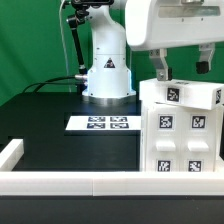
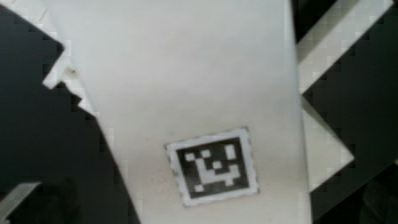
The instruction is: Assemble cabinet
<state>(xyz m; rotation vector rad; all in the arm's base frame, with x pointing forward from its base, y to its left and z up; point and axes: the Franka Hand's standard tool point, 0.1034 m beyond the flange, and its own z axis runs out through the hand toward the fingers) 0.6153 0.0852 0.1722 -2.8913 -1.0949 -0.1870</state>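
Observation:
The white cabinet stands at the exterior view's right, with small black-and-white tags on its raised front panels. A white top part with a tag lies across it. My gripper hangs right over this top part, its dark fingers wide apart and reaching down to it. In the wrist view a white cabinet part with one tag fills the picture very close up. The fingertips barely show there. The jaws do not press on the part.
The marker board lies flat on the black table in front of the white robot base. A low white wall runs along the table's near edge, with a corner at the exterior view's left.

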